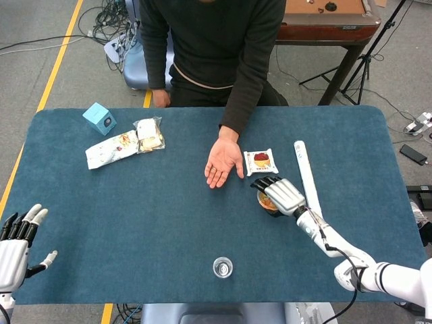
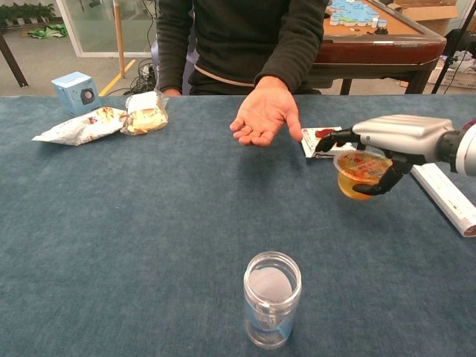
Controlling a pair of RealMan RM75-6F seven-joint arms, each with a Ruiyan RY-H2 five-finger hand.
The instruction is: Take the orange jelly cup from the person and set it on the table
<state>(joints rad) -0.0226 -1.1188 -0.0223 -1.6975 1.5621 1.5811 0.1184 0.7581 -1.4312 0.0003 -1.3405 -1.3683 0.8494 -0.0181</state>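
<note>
My right hand (image 1: 282,193) (image 2: 387,141) holds the orange jelly cup (image 1: 266,201) (image 2: 360,175) from above, fingers curled around its rim. The cup hangs low over the blue table (image 1: 155,216) (image 2: 149,216), right of centre; I cannot tell whether its base touches the cloth. The person's open palm (image 1: 221,162) (image 2: 264,117) is held empty above the table to the cup's left. My left hand (image 1: 17,241) hovers open at the table's near left corner, seen in the head view only.
A clear jar (image 1: 223,267) (image 2: 272,297) stands near the front edge. A wrapped red pastry (image 1: 260,161) (image 2: 324,141) lies just behind the cup, a long white roll (image 1: 307,177) (image 2: 440,181) to its right. Snack packets (image 1: 125,143) (image 2: 100,121) and a blue box (image 1: 99,119) (image 2: 76,90) sit far left.
</note>
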